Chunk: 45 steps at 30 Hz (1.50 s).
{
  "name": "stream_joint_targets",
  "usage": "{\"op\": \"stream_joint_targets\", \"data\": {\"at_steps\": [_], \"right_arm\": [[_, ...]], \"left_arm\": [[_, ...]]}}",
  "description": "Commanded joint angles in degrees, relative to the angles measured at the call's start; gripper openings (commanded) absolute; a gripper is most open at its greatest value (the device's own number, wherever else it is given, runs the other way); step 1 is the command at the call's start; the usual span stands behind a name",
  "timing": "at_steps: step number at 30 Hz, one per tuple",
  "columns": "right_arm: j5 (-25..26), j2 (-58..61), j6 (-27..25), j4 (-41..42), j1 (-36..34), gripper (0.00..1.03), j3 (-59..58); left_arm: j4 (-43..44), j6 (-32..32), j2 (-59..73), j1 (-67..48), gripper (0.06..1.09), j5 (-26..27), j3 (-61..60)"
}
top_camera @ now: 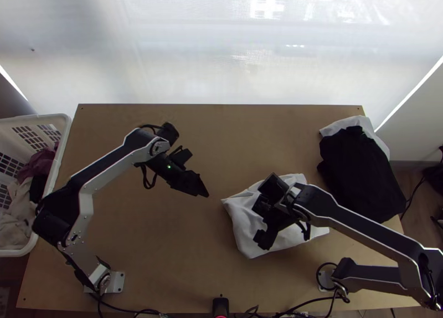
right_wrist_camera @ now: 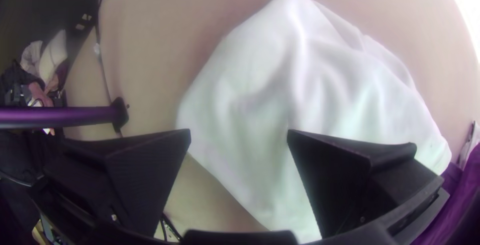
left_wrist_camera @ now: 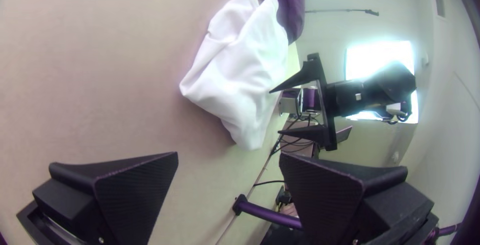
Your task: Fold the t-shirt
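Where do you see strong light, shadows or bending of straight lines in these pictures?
Top view: bright patches of glare on the pale surface beyond the table; left wrist view: the window washed out to white, a soft shadow beside the white cloth, the table's edge bowed; right wrist view: dark lower corners, glare at the upper right edge.

Overhead and closer wrist views apparently share the white cloth (top_camera: pixel 242 224).
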Motion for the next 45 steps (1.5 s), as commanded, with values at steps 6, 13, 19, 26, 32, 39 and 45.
{"op": "stream_joint_targets", "data": {"at_steps": [6, 13, 19, 26, 32, 39, 45], "right_arm": [[4.32, -3.67, -2.46, -4.14, 9.39, 0.90, -1.47], [12.59, -3.93, -4.31, -1.59, 18.10, 0.90, -7.27], [24.71, -2.79, -5.45, 4.30, 20.03, 0.90, -10.53], [26.38, -1.91, -3.87, 6.14, 23.11, 0.90, -10.79], [15.57, -2.70, -1.94, -0.62, 23.81, 0.90, -4.46], [14.26, -4.72, -1.85, 1.05, 25.65, 0.90, -8.42], [19.09, -4.98, -2.02, 8.08, 27.50, 0.90, -12.11]], "left_arm": [[-0.38, 6.21, -9.22, 6.71, 1.04, -4.10, -5.84], [1.91, 6.92, -10.28, 7.06, 1.04, -7.97, -6.01], [2.96, 6.39, -11.42, 7.68, 1.04, -9.47, -5.66], [3.14, 5.86, -13.09, 7.77, 1.04, -9.82, -6.63], [2.87, 5.42, -13.97, 8.03, 1.04, -9.82, -6.98], [3.23, 5.16, -14.41, 7.94, 1.04, -9.82, -7.68], [4.19, 4.54, -14.67, 7.41, 1.04, -9.82, -7.95]]}}
